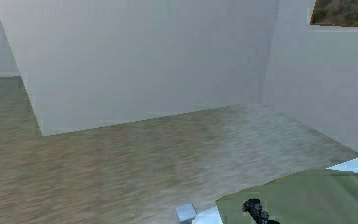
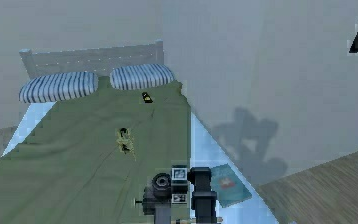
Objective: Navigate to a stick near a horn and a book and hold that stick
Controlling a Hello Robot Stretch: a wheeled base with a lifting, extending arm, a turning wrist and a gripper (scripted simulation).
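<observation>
Bed [image 2: 57,170] is blocked at far end by striped pillows [image 2: 59,86], at right edge by teal book [image 2: 230,184]; floor [image 1: 137,160] is left open.

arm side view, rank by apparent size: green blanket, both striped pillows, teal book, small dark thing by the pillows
1. green blanket
2. left striped pillow and right striped pillow: alike, not ranked
3. teal book, though nearest the camera
4. small dark thing
</observation>
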